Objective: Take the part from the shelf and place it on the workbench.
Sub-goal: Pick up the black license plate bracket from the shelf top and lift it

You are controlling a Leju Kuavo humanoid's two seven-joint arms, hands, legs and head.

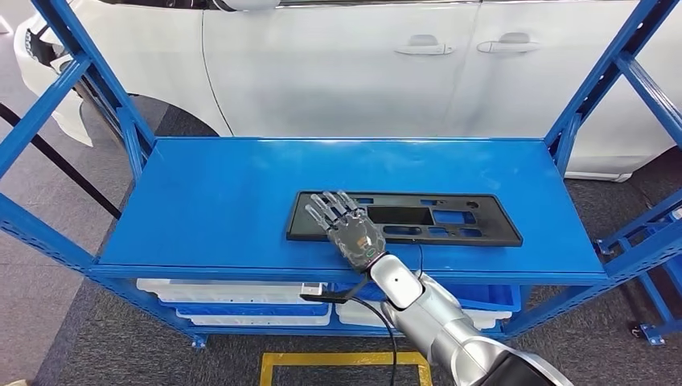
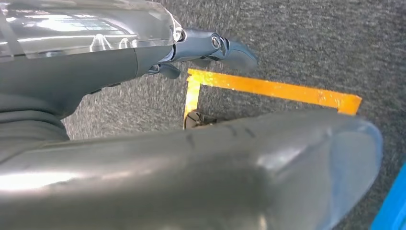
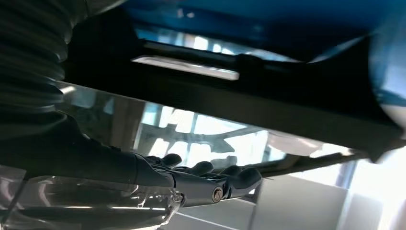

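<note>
A white car point(image 1: 338, 64) stands behind the blue metal shelf point(image 1: 225, 201). The right hand point(image 1: 350, 229), fingers spread and empty, hovers over the flat black plastic cut-out panel point(image 1: 450, 221)'s left end; grip that edge squarely.

Bare shelf top point(image 1: 209, 201) lies open to my left of the black part point(image 1: 450, 217). Blue uprights point(image 1: 96, 72) fence both ends, and the white car point(image 1: 338, 64) stands close behind.
</note>
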